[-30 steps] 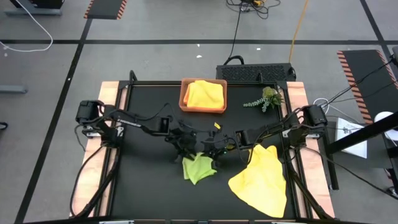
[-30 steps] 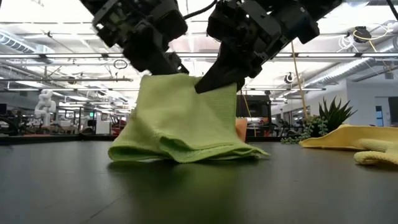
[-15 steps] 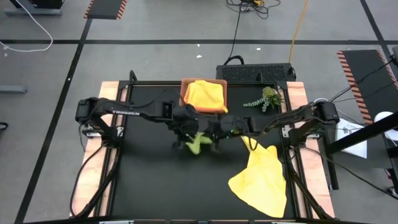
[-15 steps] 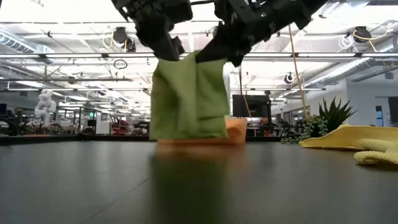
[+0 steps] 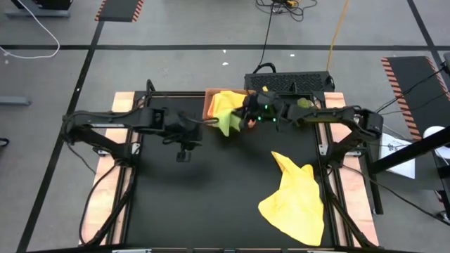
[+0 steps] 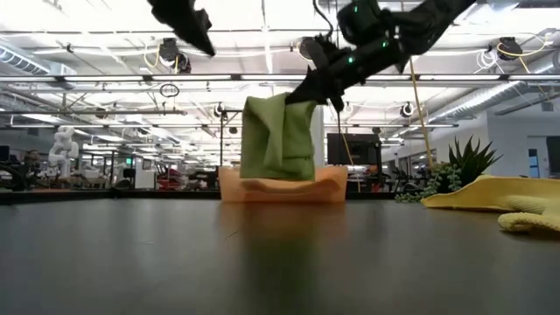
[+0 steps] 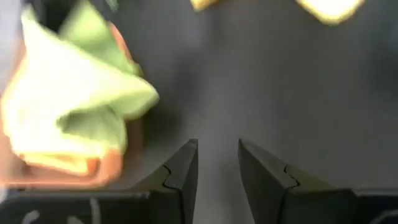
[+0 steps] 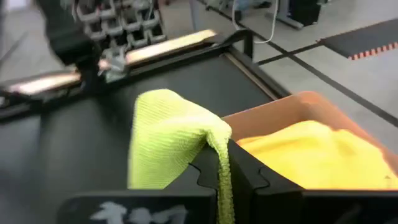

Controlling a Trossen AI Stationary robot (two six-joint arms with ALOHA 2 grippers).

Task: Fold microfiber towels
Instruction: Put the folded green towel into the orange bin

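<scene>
Lime green towel (image 6: 278, 138), folded, hangs pinched in the right gripper (image 5: 247, 117) just over the tray (image 6: 282, 185) at the far edge, above a yellow towel (image 8: 314, 154). Left gripper (image 7: 216, 163) stands apart, empty. Next: lower and release. Another yellow towel (image 5: 294, 197) waits near right.

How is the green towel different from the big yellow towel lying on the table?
The green towel hangs folded in the air, pinched by the right gripper over the tray. The yellow towel lies loose and rumpled on the table, touched by no gripper. The yellow one spreads wider; the green one is bunched small. Both are soft cloths.
</scene>
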